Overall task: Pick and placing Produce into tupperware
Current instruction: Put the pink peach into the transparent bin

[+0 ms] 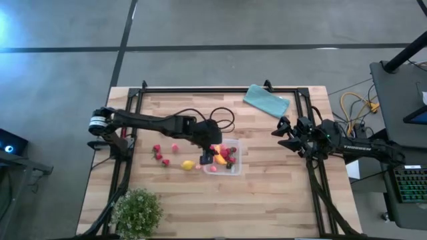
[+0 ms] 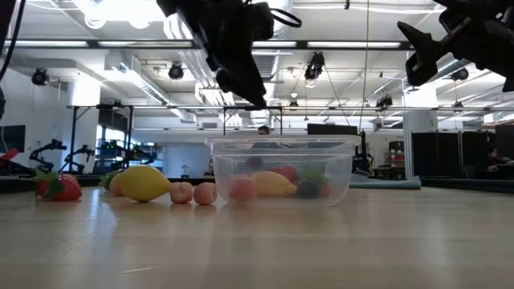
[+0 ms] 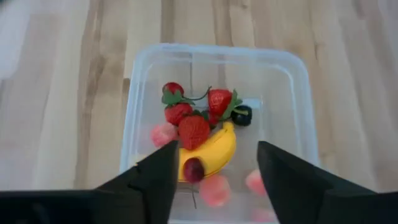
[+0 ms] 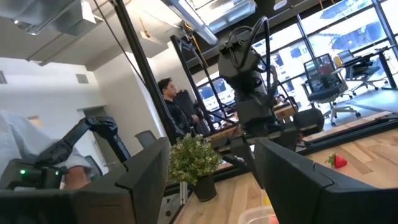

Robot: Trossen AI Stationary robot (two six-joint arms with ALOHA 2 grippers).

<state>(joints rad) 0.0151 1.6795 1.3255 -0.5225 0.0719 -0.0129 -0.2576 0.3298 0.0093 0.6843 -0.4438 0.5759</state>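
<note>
Left tool (image 3: pixel 214 180) spread apart above tupperware (image 3: pixel 292 68), empty; right tool (image 1: pixel 288 135) apart, parked aside. Banana (image 3: pixel 214 152) inside; lemon (image 1: pixel 188 165), strawberries (image 1: pixel 159 153) on bench (image 1: pixel 267 200). Probably light, slippery: pinch across middle.

Below my dark fingers (image 3: pixel 155 186): clear tupperware (image 3: pixel 143 68) holding red strawberries (image 3: pixel 194 129), a yellow banana (image 3: pixel 217 149), pink pieces (image 3: pixel 214 190); pale striped wooden table (image 3: pixel 62 93).

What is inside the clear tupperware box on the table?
The tupperware holds a yellow banana, several red strawberries, pink pieces, a dark berry and a dark red piece. The banana partly covers whatever lies beneath it.
</note>
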